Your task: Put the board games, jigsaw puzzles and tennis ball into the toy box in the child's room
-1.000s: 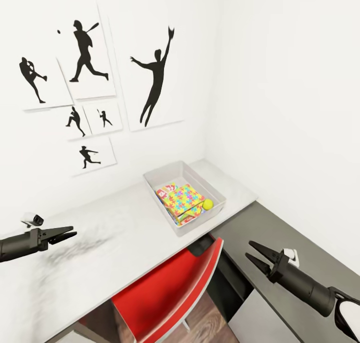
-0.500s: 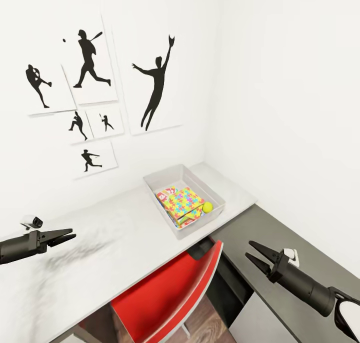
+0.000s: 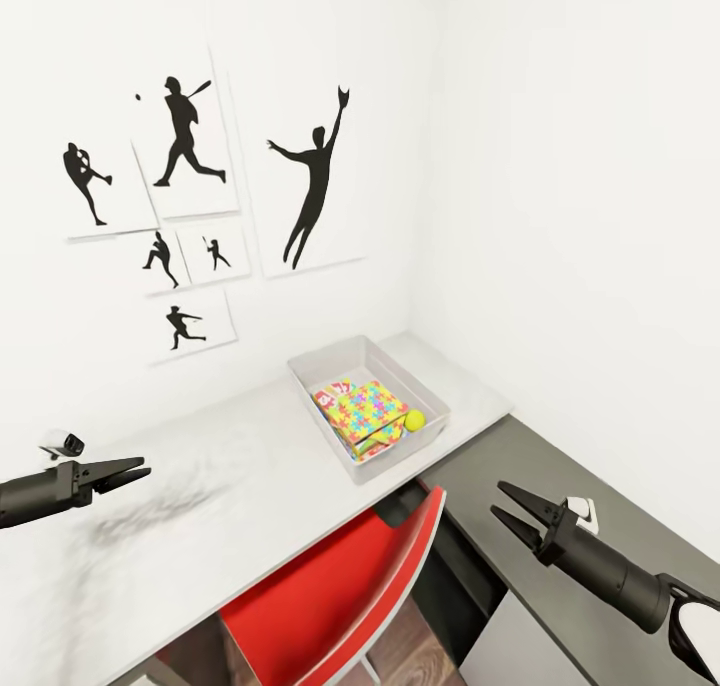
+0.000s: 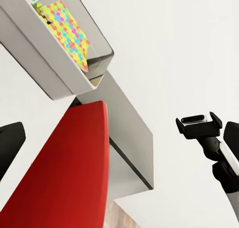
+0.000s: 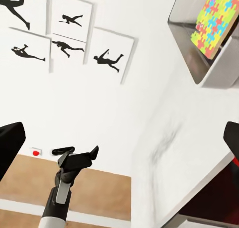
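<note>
**Toy box part-filled, both grippers empty**

Found on the pale table (image 3: 230, 466), near the corner: the toy box (image 3: 330, 358), holding a jigsaw puzzle (image 3: 368, 407) propped at a slant, a white-and-red board game (image 3: 330, 396) tucked beneath it, and the tennis ball (image 3: 414, 420) against the near-right wall. Second puzzle probably under the first, though not clearly told apart. Blue board game nowhere among the contents.

Left gripper (image 3: 128, 471) held over the table's near end, fingers wide open, nothing between them. Right gripper (image 3: 517, 513) held above the lower dark desk section (image 3: 560, 466), fingers spread equally wide, likewise empty. Red chair (image 3: 330, 586) pushed in between the arms.

Judged light and stiff, those flat boxes (thin, so best pinched across an overhanging edge, not pressed from above). Puzzle boards likely slick-faced and prone to sliding. Ball light, round, apt to roll if nudged.
</note>
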